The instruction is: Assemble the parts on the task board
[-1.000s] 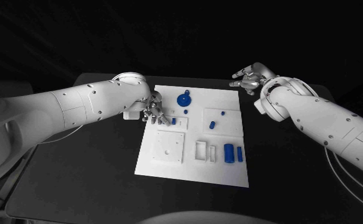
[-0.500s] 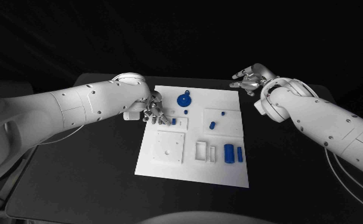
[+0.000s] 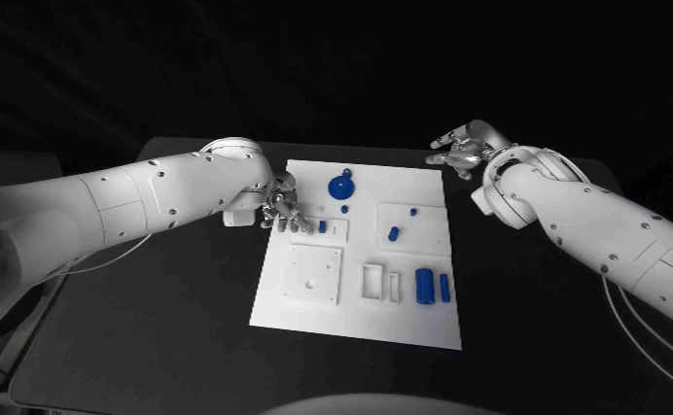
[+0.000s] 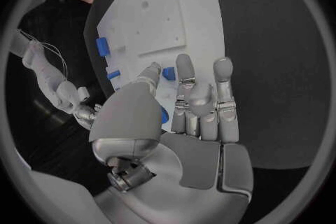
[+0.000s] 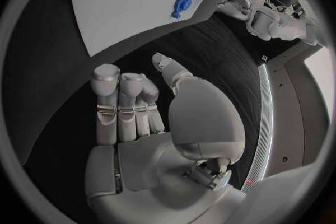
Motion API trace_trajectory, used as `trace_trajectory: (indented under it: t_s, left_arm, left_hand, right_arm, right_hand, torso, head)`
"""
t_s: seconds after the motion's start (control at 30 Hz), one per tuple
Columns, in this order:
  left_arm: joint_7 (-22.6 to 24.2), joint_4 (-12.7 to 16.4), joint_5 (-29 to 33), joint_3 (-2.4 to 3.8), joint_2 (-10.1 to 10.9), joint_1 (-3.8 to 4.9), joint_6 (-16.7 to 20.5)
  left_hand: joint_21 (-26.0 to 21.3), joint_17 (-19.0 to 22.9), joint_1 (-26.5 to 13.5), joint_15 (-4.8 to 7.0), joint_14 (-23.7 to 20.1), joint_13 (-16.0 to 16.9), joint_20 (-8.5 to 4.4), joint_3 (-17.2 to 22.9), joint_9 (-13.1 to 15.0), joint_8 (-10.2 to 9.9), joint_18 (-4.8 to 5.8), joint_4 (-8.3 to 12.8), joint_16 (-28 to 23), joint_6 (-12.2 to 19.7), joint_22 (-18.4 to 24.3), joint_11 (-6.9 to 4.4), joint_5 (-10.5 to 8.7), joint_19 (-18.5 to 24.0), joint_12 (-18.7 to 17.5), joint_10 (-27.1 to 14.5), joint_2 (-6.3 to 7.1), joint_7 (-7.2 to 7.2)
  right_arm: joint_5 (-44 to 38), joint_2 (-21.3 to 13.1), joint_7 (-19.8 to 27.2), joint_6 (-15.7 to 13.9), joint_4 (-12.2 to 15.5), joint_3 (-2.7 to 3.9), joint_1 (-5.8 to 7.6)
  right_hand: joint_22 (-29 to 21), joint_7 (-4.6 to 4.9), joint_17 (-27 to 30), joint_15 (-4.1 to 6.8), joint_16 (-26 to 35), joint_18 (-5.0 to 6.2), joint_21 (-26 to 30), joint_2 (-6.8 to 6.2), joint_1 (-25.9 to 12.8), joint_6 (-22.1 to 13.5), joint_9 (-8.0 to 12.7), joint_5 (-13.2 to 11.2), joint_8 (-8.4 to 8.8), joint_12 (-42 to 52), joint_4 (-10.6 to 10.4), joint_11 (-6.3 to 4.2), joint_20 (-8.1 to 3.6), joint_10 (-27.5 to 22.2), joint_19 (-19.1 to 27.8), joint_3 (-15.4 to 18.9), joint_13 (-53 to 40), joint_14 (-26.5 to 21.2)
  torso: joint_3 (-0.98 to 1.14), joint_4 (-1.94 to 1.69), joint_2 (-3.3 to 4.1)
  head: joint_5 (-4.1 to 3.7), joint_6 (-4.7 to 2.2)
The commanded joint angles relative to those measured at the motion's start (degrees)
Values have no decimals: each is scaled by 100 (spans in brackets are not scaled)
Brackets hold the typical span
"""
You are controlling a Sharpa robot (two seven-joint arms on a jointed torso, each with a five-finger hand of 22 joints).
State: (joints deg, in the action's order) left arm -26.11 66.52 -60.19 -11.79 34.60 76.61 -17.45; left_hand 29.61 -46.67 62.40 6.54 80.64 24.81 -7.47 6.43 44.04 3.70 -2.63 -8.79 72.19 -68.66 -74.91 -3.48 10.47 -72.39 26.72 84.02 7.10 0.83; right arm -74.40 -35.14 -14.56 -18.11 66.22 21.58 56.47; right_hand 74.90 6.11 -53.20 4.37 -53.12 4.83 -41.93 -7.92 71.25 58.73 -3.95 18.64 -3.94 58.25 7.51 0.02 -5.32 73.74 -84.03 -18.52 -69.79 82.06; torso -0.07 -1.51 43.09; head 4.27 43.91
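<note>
The white task board (image 3: pixel 316 308) lies in the middle of the table. On it are a round blue disc (image 3: pixel 341 183) near the far edge, small blue pieces (image 3: pixel 394 232) in the middle, and two blue cylinders (image 3: pixel 425 285) towards the near right. My left hand (image 3: pixel 288 211) hovers at the board's left edge, fingers spread and holding nothing. One small blue piece (image 4: pixel 168 73) lies right at its fingertips (image 4: pixel 183 61). My right hand (image 3: pixel 460 151) is off the board's far right corner and holds nothing. Its fingers (image 5: pixel 119 101) stand side by side, thumb apart.
The near left of the board has a raised square plate (image 3: pixel 313 271) and rectangular slots (image 3: pixel 374 279) beside it. Bare black table (image 3: pixel 155 337) surrounds the board. From the right wrist, the board (image 5: pixel 119 5) and disc (image 5: pixel 182 3) lie well ahead of the hand.
My left arm has shifted slightly, while its hand stays at the board's left edge. The right hand and the parts have not moved.
</note>
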Motion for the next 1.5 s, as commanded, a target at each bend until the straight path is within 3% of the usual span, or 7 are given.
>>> trace_trajectory:
  t_s: [0.03, 0.1, 0.37, 0.5, 0.63, 0.97, 1.5]
  left_arm:
    - [-61, 179, 141, 60, 104, 9, 196]
    - [-92, 290, 187, 94, 185, 18, 249]
    - [-178, 671, 466, 202, 532, 33, 576]
    - [-172, 808, 558, 264, 712, 34, 865]
    - [-134, 925, 612, 315, 914, 36, 1284]
    - [-99, 1186, 659, 336, 1133, 37, 1735]
    - [-77, 1512, 638, 249, 1310, 4, 1842]
  left_hand:
    - [-29, 20, -45, -9, -40, -7, 32, -12, -11, 16, 24, -134, -55, 9, -100, 51, -142, -9, -26, 59, 125, -27]
    - [-37, 26, -74, -9, -39, -12, 28, 20, -21, 14, 29, -289, -63, 41, -98, 58, -597, -15, -29, 54, 245, -17]
    - [-71, -1, 14, -24, -22, -31, 25, 34, -286, 22, 27, -510, -57, 104, -97, 43, -656, -48, -28, 61, 277, 17]
    - [-119, 50, 47, -26, -45, -45, 34, 62, -591, 5, 25, -340, -102, 185, -87, 81, -474, -38, -43, 12, 61, 51]
    - [-263, 180, 157, -22, -48, -55, 26, -183, -1106, 83, 29, 225, -224, 341, -34, 79, 109, -85, -41, -33, -671, 81]
    - [-486, 294, 577, -19, -27, -125, 14, -215, -2072, 244, 49, 743, -430, 402, -72, 68, 453, -188, -84, -47, -1122, 95]
    - [-575, 292, 587, -33, -22, -158, 25, -402, -2554, 291, 48, 597, -493, 404, -93, 79, 282, -218, -116, -48, -915, 133]
  right_arm:
    - [-46, -10, 31, 46, 0, 2, -11]
    - [-46, -15, 30, 46, -5, 2, -13]
    - [-46, -29, 29, 45, -13, 2, -44]
    - [-45, -43, 30, 40, -10, 2, -57]
    - [-45, -65, 30, 24, -6, 2, -64]
    - [-36, -84, 45, -34, 14, 2, -68]
    - [-12, -106, 61, -56, 53, 1, -69]
  right_hand:
    - [191, 31, -2, -10, 20, 42, 12, 34, 0, 18, 7, 9, 34, 9, 39, -16, -16, -32, -313, 8, 0, 35]
    - [191, 31, -2, -10, 20, 42, 12, 34, 0, 18, 7, 9, 34, 9, 39, -16, -16, -32, -313, 8, 0, 35]
    - [191, 31, -2, -10, 20, 42, 12, 34, 0, 18, 7, 9, 34, 9, 39, -16, -16, -32, -313, 8, 0, 35]
    - [191, 31, -2, -10, 20, 42, 12, 34, 0, 18, 7, 9, 34, 9, 39, -16, -16, -32, -313, 8, 0, 35]
    - [189, 31, -6, -10, 17, 41, 10, 38, -16, 15, 7, 14, 35, 8, 42, -16, -16, -30, -314, 12, 3, 37]
    - [185, 30, -4, -9, 20, 42, 17, 36, -34, 19, 7, 52, 35, 3, 24, -18, -17, -31, -314, 15, 8, 37]
    - [182, 27, -7, -7, 17, 40, 12, 25, -55, 29, 7, 131, 35, -4, 5, -20, -19, -34, -314, 3, 12, 38]
  torso:
    - [2, -7, -7]
    - [4, -8, -7]
    - [3, 2, 0]
    - [4, 5, 2]
    - [3, -2, -1]
    - [-3, 2, 2]
    - [-1, 2, -3]
  head:
    - [2, 1]
    - [11, -6]
    - [39, -26]
    - [41, -35]
    - [35, -40]
    - [50, -66]
    - [73, -104]
